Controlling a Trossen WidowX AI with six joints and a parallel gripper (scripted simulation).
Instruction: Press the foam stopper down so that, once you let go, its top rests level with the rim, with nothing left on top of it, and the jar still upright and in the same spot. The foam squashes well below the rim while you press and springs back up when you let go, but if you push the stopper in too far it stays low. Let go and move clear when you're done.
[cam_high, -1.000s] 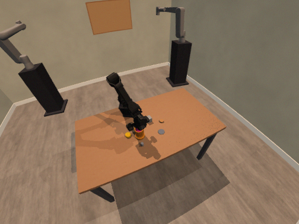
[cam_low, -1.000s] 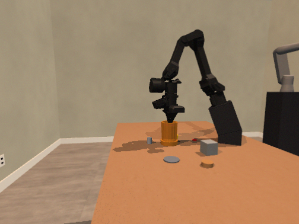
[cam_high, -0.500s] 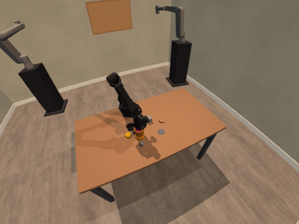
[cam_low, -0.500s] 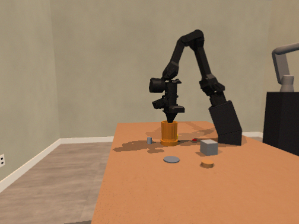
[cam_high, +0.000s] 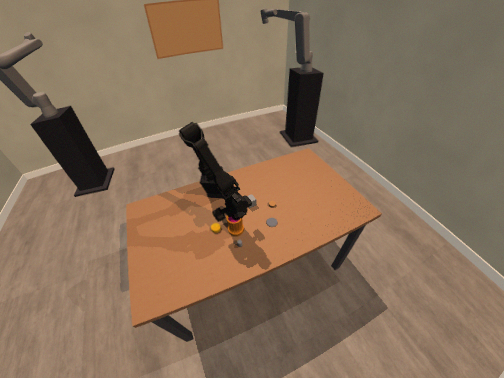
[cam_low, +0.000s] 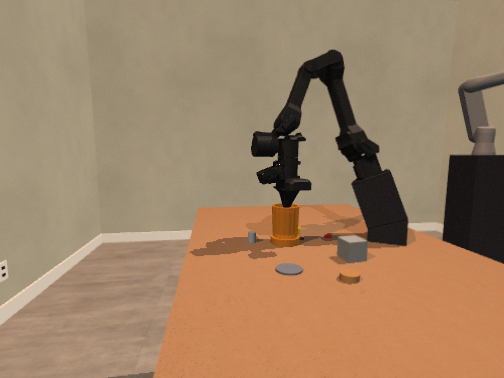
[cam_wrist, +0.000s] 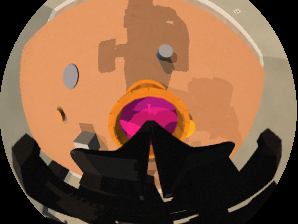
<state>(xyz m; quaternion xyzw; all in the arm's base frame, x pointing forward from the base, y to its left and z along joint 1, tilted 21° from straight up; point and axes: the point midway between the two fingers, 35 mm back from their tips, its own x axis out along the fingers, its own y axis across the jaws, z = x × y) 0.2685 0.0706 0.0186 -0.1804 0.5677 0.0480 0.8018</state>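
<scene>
An orange jar (cam_low: 285, 225) stands upright on the table, also seen in the top view (cam_high: 236, 226). Its magenta foam stopper (cam_wrist: 150, 117) fills the mouth in the wrist view; in the side view no stopper shows above the rim. My gripper (cam_low: 289, 201) (cam_wrist: 150, 124) is shut with nothing between the fingers. It points straight down and its closed tips sit at the jar's mouth, on the middle of the stopper.
Around the jar lie a small grey cylinder (cam_low: 252, 237), a grey disc (cam_low: 289, 269), an orange disc (cam_low: 349, 276), a grey cube (cam_low: 352, 248), a small red piece (cam_low: 328, 236) and a yellow disc (cam_high: 215, 227). The arm's base (cam_low: 380, 207) stands behind the jar.
</scene>
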